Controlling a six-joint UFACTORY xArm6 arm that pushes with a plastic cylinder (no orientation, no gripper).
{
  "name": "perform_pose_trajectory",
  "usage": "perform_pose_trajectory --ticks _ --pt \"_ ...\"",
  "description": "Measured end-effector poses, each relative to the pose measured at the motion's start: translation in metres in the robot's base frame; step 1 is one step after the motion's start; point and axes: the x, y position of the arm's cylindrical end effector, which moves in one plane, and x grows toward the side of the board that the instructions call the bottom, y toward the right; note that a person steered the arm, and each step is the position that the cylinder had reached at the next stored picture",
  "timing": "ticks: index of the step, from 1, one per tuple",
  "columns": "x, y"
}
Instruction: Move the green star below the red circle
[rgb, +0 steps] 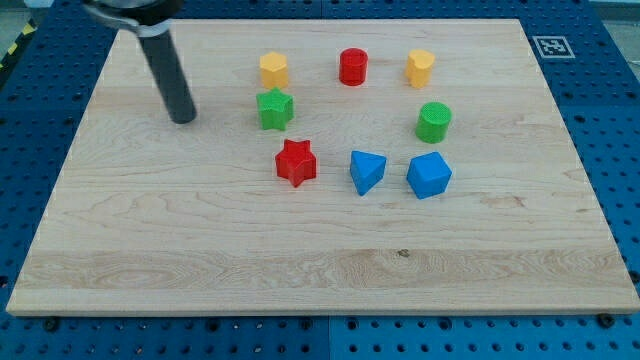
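A: What do we see nearest the view's bottom?

B: Bare board (300, 270), then a row: red star (296, 162), blue wedge (367, 171), blue cube (429, 175).

A: And past those?

B: Our green star (274, 108) sits up-left of the red star, just below a yellow block (274, 69). A green cylinder (434, 122) stands at the view's right.

A: Where is my tip?

B: My tip (182, 119) rests on the wood, left of the green star and apart from it.

A: Jaws?

B: We have none, only the rod.

A: Farthest?

B: The red circle (353, 66), up-right of the green star, and a second yellow block (420, 68).
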Motion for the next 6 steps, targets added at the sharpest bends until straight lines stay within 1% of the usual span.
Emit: perform_pose_trajectory --ticks 3,5,6 --pt "-0.004 0.103" --pt "-0.011 0.197" --pt "-0.015 0.227"
